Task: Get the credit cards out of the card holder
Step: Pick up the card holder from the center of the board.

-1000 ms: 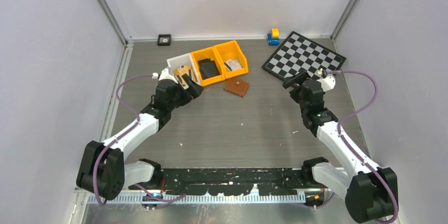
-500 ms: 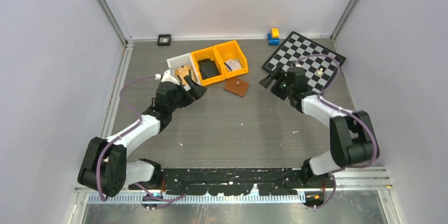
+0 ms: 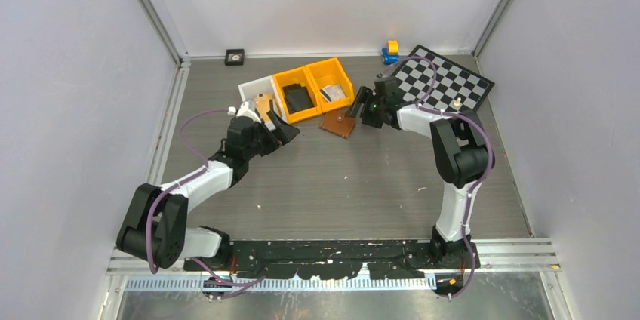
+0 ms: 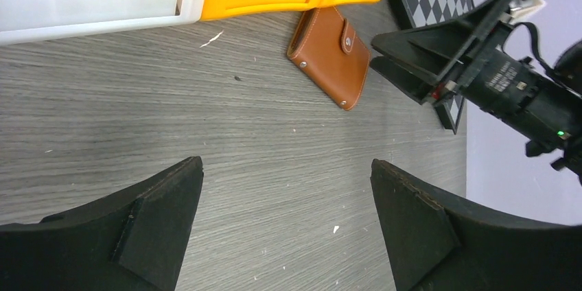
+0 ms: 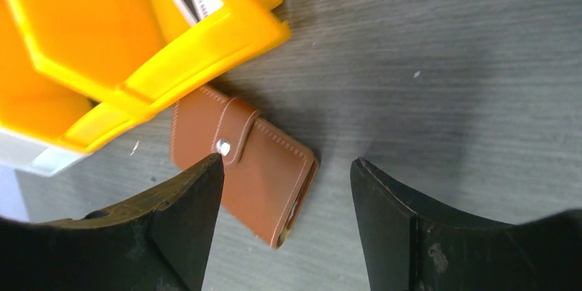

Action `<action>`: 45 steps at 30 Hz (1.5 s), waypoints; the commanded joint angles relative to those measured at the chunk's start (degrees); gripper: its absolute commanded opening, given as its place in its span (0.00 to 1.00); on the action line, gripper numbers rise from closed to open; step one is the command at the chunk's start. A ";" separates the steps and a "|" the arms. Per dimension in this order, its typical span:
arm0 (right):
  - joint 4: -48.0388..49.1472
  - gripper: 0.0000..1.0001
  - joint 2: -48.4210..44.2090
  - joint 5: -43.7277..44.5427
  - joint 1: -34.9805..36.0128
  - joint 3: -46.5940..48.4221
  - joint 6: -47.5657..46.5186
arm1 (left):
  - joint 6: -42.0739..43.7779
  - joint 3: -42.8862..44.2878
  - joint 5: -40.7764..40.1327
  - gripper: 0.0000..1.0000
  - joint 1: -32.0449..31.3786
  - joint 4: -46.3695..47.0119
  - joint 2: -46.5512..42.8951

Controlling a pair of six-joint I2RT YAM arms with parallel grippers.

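The card holder (image 3: 337,124) lies flat and folded shut on the table (image 3: 340,184), its strap fastened by the small snap button (image 5: 222,145); its far corner sits just beside the front lip of the right-hand orange bin (image 3: 332,81) — whether the two touch cannot be told; no card shows at its edges. The right gripper (image 3: 361,105) comes at it from the chessboard (image 3: 445,82) side with its jaws spread wide; in the right wrist view the holder (image 5: 243,164) lies in the gap between the two fingers, closer to the one on the picture's left; in the left wrist view that gripper's (image 4: 384,54) tips stand just beside the holder's (image 4: 329,57) edge, with no contact visible. The left gripper (image 3: 281,130) hangs over bare table on the holder's other side, apart from it, its jaws likewise held wide with nothing between them. A whitish card (image 3: 333,93) with dark print lies in the right-hand orange bin; a second orange bin (image 3: 296,93) with a black object inside adjoins it, then a white bin (image 3: 253,90) — all three in a row behind the holder.
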 commanded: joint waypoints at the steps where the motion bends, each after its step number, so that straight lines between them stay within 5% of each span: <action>1: -5.23 0.72 3.70 1.92 0.59 6.62 -3.99 | -1.18 1.02 1.45 0.94 0.15 3.79 0.24; 12: -8.58 0.69 7.36 2.06 3.84 11.15 -9.35 | -1.77 2.33 2.23 0.90 0.15 3.85 4.55; 17: -10.65 0.55 7.37 2.88 5.47 11.80 -10.80 | 0.34 3.31 2.17 0.86 0.15 2.53 4.76; 21: -9.58 0.43 4.60 2.58 6.33 7.81 -9.20 | 1.61 4.18 1.23 0.85 0.15 -0.19 4.33; 30: -5.51 0.39 -7.27 8.37 16.02 -5.32 -8.74 | 2.31 6.93 2.75 0.84 0.15 -2.99 8.37; 33: -4.07 0.41 -11.70 11.51 17.71 -8.07 -10.15 | 2.41 7.89 3.87 0.83 0.06 -3.34 10.01; 39: -4.05 0.72 -12.70 17.04 17.70 -7.72 -8.86 | 4.00 11.08 7.78 0.72 -1.75 -3.78 14.45; 45: -5.42 0.74 -8.29 20.53 17.75 -2.70 -7.14 | 6.15 16.57 10.98 0.72 -3.81 -6.65 20.51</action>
